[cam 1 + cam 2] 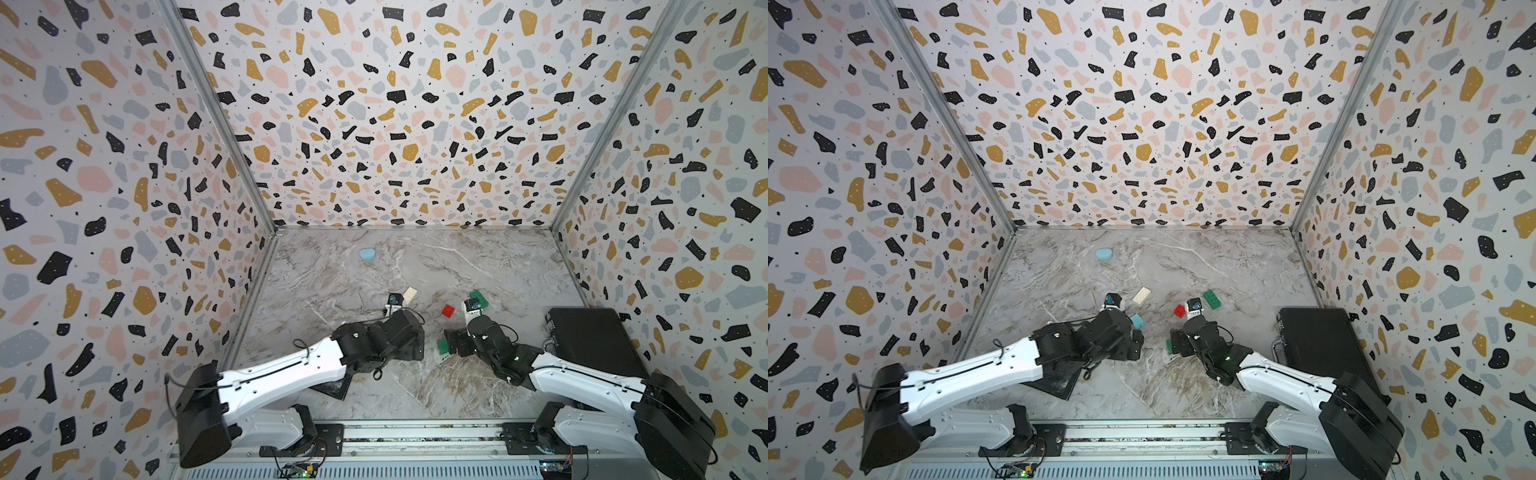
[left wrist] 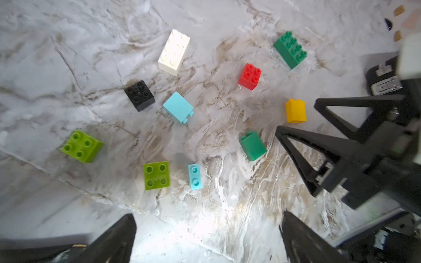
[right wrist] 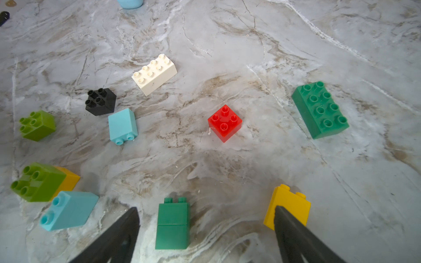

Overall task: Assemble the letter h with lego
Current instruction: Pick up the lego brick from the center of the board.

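Right hand (image 3: 205, 208) is spread wide with nothing in it. In the right wrist view the small dark green brick (image 3: 172, 224) sits left of centre between the fingers, lying on its side on the table (image 3: 250, 34). Its long axis runs straight away from me with the studs pointing outward, so I reckon the move is to drop down and squeeze across the short sides. How high I am above it, I honestly can't tell.

One catch: the yellow brick (image 3: 288, 205) is right up against one of my fingers (image 3: 289, 232) in that view. Whether it's touching or just behind, no idea, so it could get shoved.

Left hand (image 2: 207, 215) is wide and empty too. Its closest pieces are a lime brick (image 2: 157, 175) and a thin light blue brick (image 2: 195, 176) just ahead. So right is clearly the nearer arm for the green one.

Further out there's the red brick (image 3: 224, 123), then the long dark green brick (image 3: 320, 109) and the white brick (image 3: 155, 74). Nothing looks like an h yet.
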